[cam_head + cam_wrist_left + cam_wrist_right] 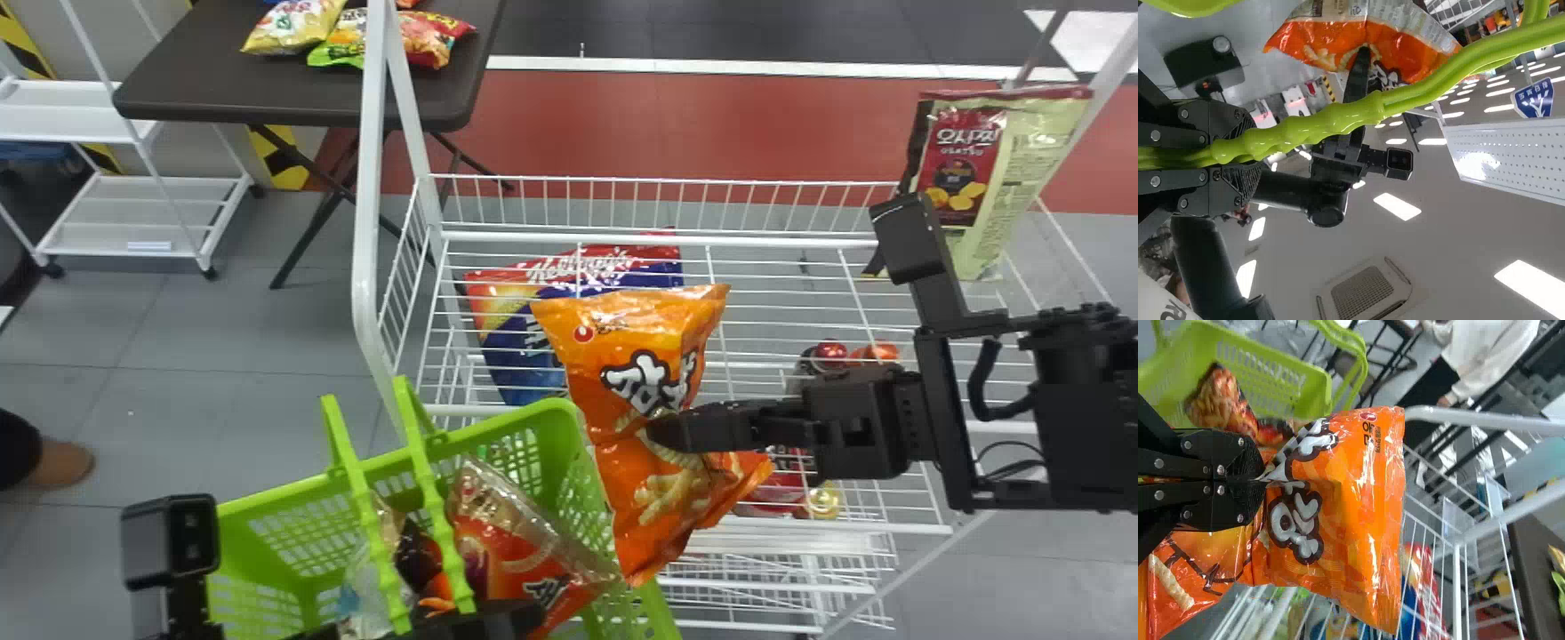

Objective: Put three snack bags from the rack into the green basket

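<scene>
Right gripper (pixel 665 433) has its jaws pinched on the orange snack bag (pixel 645 373), gathering it at mid-height. Bag hangs over the near edge of the white wire rack (pixel 658 238), just beside the green basket (pixel 276 493), partly over its rim. Left gripper (pixel 524 615) is at the basket, jaws closed around the green handles (pixel 427 498). An orange-red bag (pixel 524 542) lies inside the basket. A red-and-cream bag (pixel 969 178) stands at the rack's far right corner.
</scene>
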Motion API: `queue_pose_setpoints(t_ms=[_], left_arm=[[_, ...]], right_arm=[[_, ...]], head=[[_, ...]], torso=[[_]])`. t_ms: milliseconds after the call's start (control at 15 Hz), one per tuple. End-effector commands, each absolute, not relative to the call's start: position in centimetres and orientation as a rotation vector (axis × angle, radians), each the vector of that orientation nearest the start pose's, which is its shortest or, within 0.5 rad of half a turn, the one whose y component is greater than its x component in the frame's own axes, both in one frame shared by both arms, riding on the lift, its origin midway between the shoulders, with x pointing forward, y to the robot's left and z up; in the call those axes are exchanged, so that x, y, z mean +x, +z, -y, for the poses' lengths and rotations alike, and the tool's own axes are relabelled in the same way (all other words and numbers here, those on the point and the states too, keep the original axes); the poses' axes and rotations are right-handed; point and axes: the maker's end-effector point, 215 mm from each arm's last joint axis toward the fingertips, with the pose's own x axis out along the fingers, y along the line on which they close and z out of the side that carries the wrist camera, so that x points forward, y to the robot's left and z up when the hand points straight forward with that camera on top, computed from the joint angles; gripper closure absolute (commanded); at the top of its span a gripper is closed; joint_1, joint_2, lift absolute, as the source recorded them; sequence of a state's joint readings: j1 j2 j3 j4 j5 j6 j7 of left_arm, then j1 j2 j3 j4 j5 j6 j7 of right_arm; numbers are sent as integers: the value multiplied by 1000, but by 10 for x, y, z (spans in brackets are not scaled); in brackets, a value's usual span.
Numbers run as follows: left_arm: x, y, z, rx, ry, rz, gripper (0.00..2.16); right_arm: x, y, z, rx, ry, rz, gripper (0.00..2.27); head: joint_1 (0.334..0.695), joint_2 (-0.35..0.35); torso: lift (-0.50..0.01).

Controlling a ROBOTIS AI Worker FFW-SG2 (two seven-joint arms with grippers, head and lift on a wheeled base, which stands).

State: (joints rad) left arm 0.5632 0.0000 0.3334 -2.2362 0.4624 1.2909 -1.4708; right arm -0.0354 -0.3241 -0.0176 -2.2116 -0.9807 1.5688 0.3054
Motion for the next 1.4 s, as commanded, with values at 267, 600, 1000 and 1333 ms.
queue_pose_setpoints(t_ms=[267,600,1000,1333], left_arm=[[212,-318,-89,-1115,-1265,-621,2148],[212,-310,-86,-1131,-1288,-606,2148],[209,-304,-85,-1143,-1304,-602,2148],[208,-304,-85,-1145,-1301,-604,2148]], right_arm=[[322,-317,4,412,1143,-930,2253],[294,-353,-8,516,1143,-1041,2253],[284,-382,-30,605,1130,-1098,1045],[275,-362,-35,678,1192,-1074,53]], head=[[695,167],[695,208],[695,268],[695,302]], torso=[[0],[0],[0],[0]])
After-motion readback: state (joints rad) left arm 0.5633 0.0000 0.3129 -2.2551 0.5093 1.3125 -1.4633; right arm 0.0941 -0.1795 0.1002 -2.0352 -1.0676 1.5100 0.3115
